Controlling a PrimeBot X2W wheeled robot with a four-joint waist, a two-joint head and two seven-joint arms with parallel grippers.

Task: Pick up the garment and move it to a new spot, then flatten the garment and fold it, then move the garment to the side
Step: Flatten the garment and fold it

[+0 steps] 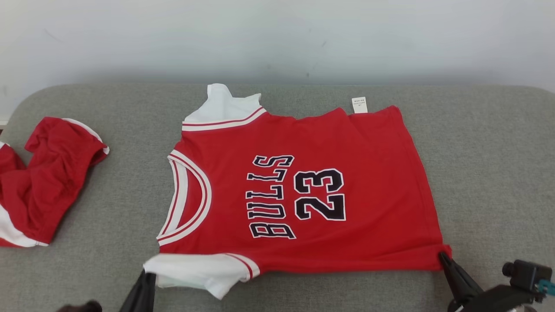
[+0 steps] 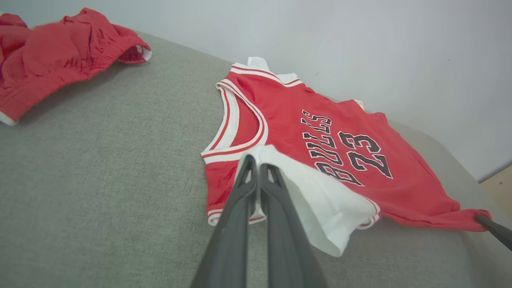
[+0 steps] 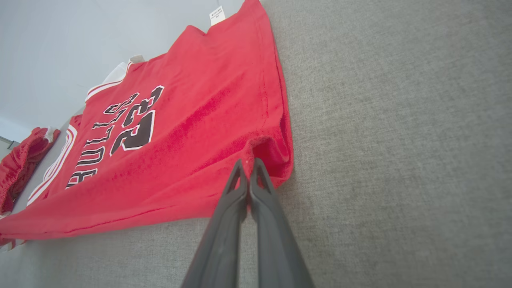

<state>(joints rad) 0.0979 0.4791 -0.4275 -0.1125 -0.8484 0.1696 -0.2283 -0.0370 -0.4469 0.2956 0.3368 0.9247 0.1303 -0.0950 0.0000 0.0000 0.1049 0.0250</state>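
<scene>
Jersey [image 1: 368, 208] on grey cushion [image 1: 490, 173], left fingers [image 2: 237, 208] pinching sleeve [image 2: 320, 200] (right fingers [image 3: 231, 208], hem [image 3: 276, 152])

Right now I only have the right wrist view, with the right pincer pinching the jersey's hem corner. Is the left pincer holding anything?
Observer: Yes. The left pincer is shut on the white sleeve at the near shoulder of the jersey.
Operator: Is that sleeve lying flat?
Observer: Not quite. It is pulled up at the pinch and looks creased along the jersey's near edge.
Operator: Does the other red garment touch the jersey?
Observer: No. In the head view the other red garment lies apart to the robot's left, with bare grey surface between them.
</scene>
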